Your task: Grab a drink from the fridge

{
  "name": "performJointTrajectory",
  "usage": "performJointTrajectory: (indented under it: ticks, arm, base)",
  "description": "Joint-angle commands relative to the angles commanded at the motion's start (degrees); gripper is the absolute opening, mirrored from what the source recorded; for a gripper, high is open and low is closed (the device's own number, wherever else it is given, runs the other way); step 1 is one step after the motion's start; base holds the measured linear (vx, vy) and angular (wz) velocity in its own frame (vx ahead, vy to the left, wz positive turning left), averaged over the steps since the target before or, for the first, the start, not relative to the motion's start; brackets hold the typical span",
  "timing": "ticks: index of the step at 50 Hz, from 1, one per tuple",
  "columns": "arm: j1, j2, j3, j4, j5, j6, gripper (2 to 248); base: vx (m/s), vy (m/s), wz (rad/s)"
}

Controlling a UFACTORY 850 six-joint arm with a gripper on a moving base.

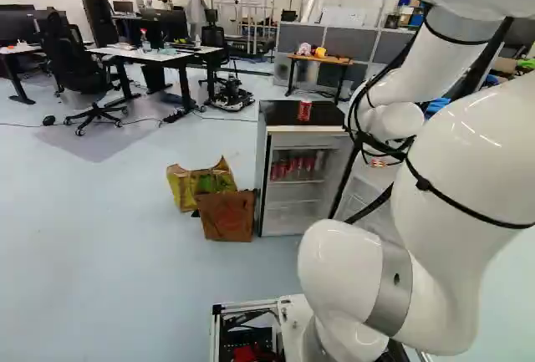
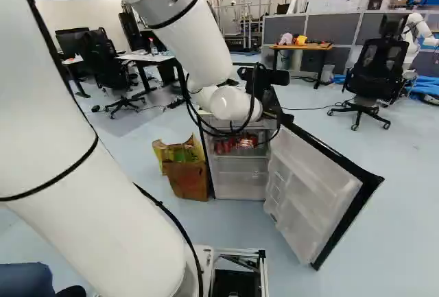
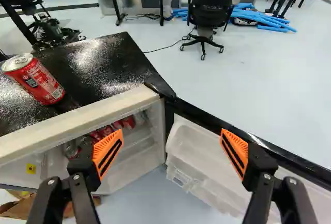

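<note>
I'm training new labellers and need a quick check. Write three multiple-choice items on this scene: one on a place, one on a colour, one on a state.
1. Where is the can that is outside the fridge?
A) in a bag
B) on the fridge
C) on the floor

2. What colour are the gripper's pads?
A) green
B) blue
C) orange

3. How is the fridge's door?
A) swung open
B) shut
C) missing

Key:
1 B: the left base view and wrist view show it upright on the black top.
2 C: both pads show orange in the wrist view.
3 A: the right base view shows its white inner side and the shelves behind.
</note>
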Motion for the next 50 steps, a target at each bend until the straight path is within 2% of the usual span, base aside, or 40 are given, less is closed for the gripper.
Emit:
performJointTrajectory:
  ticks: [42, 50]
  arm:
    - [-6.62, -1.26, -7.16, 0.0, -10.4, 0.0, 247]
    - [-7.8, -2.83, -8.74, 0.0, -12.57, 0.0, 247]
  base:
    - [0.0, 0.0, 0.0]
    - [0.0, 0.0, 0.0]
